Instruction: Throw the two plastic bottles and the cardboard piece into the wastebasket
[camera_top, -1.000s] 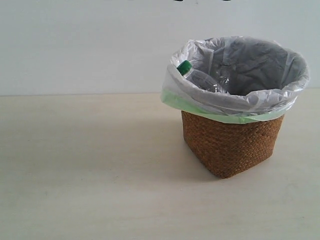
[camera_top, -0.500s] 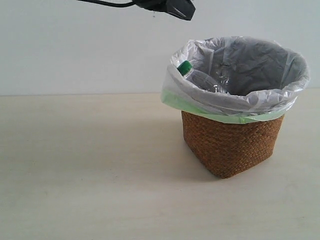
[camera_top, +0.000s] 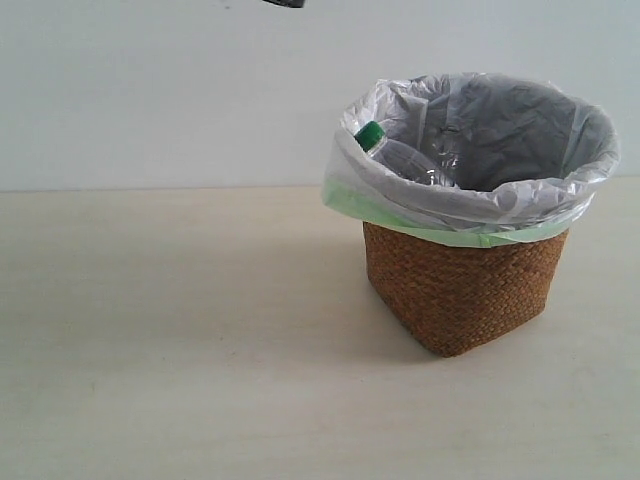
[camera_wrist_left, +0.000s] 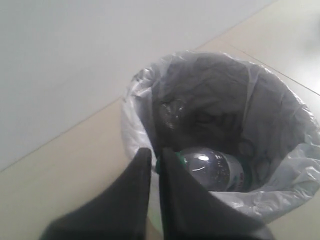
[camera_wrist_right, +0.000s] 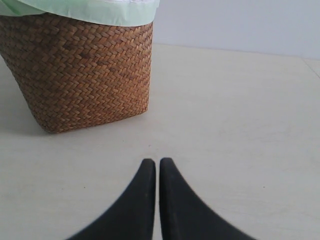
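Moved since half a second ago: dark arm part (camera_top: 283, 3), then hanging high above the counter's (camera_top: 180, 350) far edge, now only a sliver at the top of the exterior view.
Unmoved: wastebasket and bottle, same spots as before.
Wastebasket (camera_top: 460, 290): brown woven wicker, standing upright on the right half of the counter, nearer the far edge than the near edge.
Liner bag (camera_top: 400, 200): translucent white-grey, pale green hem, folded out over the rim.
Green-capped bottle (camera_top: 400, 155): clear plastic, inside the wastebasket, leaning against the bag wall on the side toward the counter's left edge, cap uppermost, just below the rim.
Deeper inside the wastebasket: dark, cannot tell.
Left gripper (camera_wrist_left: 154, 152): above the wastebasket, looking down into it; fingers drawn together to a thin slit, nothing between them.
Right gripper (camera_wrist_right: 157, 162): low over bare counter, apart from the wicker wall; fingers all but touching, holding nothing.
Backdrop: plain pale wall (camera_top: 150, 90) behind the far edge.
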